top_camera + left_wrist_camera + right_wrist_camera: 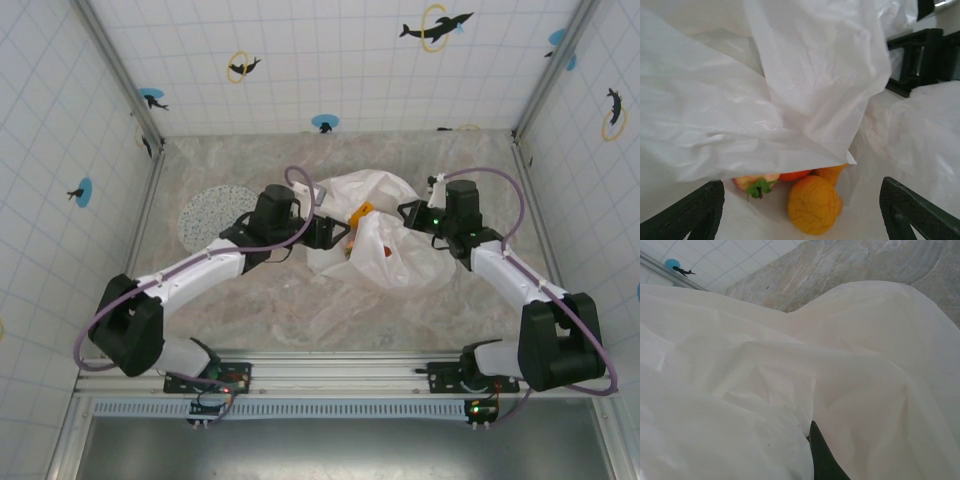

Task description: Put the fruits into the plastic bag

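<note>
The wrinkly white plastic bag lies mid-table between both arms. My left gripper is at its left mouth, jaws wide open, with nothing between the fingers. Just ahead of it, inside the bag, lie an orange fruit, a second orange one, a red one and a pale red apple with a green leaf, partly under a plastic fold. An orange fruit shows at the mouth from above. My right gripper is at the bag's right top edge; one dark finger shows, with plastic pinched against it.
A round speckled grey plate lies left of the bag, beside the left arm. Tiled walls close in the marble-patterned table on three sides. The right arm's black gripper body shows past the bag.
</note>
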### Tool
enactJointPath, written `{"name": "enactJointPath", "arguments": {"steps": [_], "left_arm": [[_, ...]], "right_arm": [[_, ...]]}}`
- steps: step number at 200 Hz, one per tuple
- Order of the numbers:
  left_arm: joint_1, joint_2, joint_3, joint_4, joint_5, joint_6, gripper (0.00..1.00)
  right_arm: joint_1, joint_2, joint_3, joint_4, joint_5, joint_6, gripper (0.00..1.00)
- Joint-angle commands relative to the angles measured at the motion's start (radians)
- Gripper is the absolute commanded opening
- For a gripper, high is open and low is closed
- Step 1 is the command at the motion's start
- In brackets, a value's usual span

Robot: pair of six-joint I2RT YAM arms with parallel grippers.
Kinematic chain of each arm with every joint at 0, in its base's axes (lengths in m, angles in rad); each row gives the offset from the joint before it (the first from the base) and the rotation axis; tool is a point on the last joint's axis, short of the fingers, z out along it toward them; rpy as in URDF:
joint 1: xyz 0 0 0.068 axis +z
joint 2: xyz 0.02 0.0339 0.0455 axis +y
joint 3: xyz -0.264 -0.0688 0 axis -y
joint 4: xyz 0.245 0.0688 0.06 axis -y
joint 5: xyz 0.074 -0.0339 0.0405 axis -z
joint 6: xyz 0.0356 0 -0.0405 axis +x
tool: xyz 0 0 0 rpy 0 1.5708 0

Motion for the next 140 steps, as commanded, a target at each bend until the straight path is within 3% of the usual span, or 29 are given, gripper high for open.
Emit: {"name": "enactJointPath", "arguments": {"steps": [1, 61, 90, 119, 140], "left_arm": [[0.021, -0.060, -0.020, -0.028, 0.081, 0.052, 0.82], [0.097, -0.204, -0.100, -0.007, 0.106, 0.020, 0.82], [0.151, -0.280, -0.144, -0.029, 0.026, -0.016, 0.82], [0.172, -0.319, -0.177, -0.089, -0.134, -0.081, 0.85], [0.174, -0.308, -0.208, -0.106, -0.135, -0.131, 0.86]], "right_arm": [[-0.007, -0.011, -0.016, 0.013, -0.007, -0.009, 0.00], [-0.009, -0.007, -0.016, 0.026, -0.014, -0.009, 0.00], [-0.014, -0.010, -0.019, 0.033, -0.015, -0.011, 0.00], [-0.015, -0.007, -0.022, 0.047, -0.021, -0.009, 0.00], [-0.016, -0.004, -0.027, 0.062, -0.029, -0.005, 0.00]]}}
